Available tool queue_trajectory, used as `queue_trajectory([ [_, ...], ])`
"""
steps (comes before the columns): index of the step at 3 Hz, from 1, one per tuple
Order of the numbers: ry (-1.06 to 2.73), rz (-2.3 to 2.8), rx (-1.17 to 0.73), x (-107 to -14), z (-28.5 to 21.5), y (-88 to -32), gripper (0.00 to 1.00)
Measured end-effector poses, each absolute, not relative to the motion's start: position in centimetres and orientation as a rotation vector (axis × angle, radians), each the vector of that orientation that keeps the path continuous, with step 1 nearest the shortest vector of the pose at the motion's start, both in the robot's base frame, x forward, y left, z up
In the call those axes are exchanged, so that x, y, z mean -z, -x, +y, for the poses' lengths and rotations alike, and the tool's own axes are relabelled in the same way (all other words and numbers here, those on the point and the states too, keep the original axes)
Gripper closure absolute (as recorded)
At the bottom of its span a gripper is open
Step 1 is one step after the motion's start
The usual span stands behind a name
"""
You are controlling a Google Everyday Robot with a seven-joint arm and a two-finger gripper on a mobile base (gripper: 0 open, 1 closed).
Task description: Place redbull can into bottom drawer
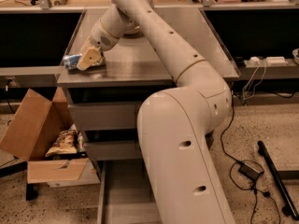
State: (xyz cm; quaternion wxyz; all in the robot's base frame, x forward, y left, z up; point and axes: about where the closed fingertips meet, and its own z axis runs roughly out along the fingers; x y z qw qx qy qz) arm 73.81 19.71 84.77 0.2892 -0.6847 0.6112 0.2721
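The robot's cream arm [187,125] fills the middle of the camera view. It rises from the near edge and bends back left over the grey cabinet [154,66]. Its base is cut off below, and it hides the right side of the cabinet front.

Two upper drawers [105,116] are shut, and only their left parts show.

Below them the bottom drawer [122,185] stands pulled out toward the near side. Only its left wall and a strip of bare floor are visible – the rest is behind the arm or cut off by the lower edge.

On the floor to the left sits an open cardboard box [30,129] with crumpled snack bags [63,143] inside. What is printed on the bags cannot be made out.

Far behind the wrist a sliver of a beige bowl [136,31] peeks out.

The gripper [88,59] is at the near left corner of the cabinet top, clamped on the redbull can [70,61]. One tan finger [92,57] crosses the can's near side and the other is hidden behind it. The can lies on its side – its blue and silver left end pokes out past the finger, and its right end shows too. Whether it rests on the top or is just clear of it cannot be told.
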Motion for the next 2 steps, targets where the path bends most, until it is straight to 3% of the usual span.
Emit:
queue_trajectory([
  [1,1.847,1.607,-0.752,-84.65,20.71,-73.46,1.00],
  [2,1.869,1.578,-0.724,-85.56,21.33,-73.15,1.00],
])
